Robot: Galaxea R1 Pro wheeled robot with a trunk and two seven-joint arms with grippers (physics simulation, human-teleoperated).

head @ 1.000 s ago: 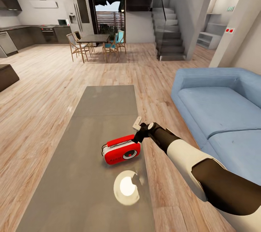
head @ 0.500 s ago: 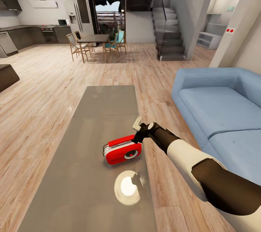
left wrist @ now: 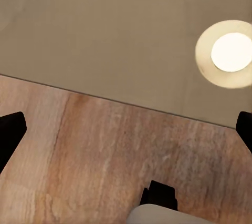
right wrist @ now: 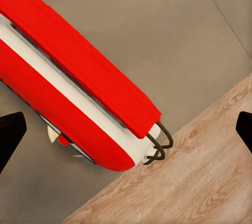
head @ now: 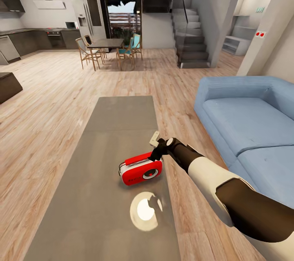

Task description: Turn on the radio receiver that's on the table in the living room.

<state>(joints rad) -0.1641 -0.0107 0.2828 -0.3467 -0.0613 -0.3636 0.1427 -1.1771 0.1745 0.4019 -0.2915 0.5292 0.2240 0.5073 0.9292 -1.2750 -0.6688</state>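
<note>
The red radio receiver (head: 142,170) with white sides lies on the glossy grey table (head: 106,130) near its right edge, dial facing me. My right gripper (head: 156,154) hangs just above the radio's right end, not touching it. In the right wrist view the radio receiver (right wrist: 79,92) lies below the right gripper (right wrist: 126,132), whose dark fingertips (right wrist: 10,134) stand far apart, open and holding nothing. My left gripper (left wrist: 126,132) is open too, over the table (left wrist: 105,24) edge and the wood floor (left wrist: 105,150).
A blue sofa (head: 245,122) runs along the right of the table. The pendant lamp's bright reflection (head: 143,210) lies on the tabletop in front of the radio. Far back stand a dining table with chairs (head: 104,43), a kitchen and stairs (head: 190,40).
The whole picture has slid a little to the right, so the camera moved. The radio now sits slightly closer under my right gripper. Both grippers stay open.
</note>
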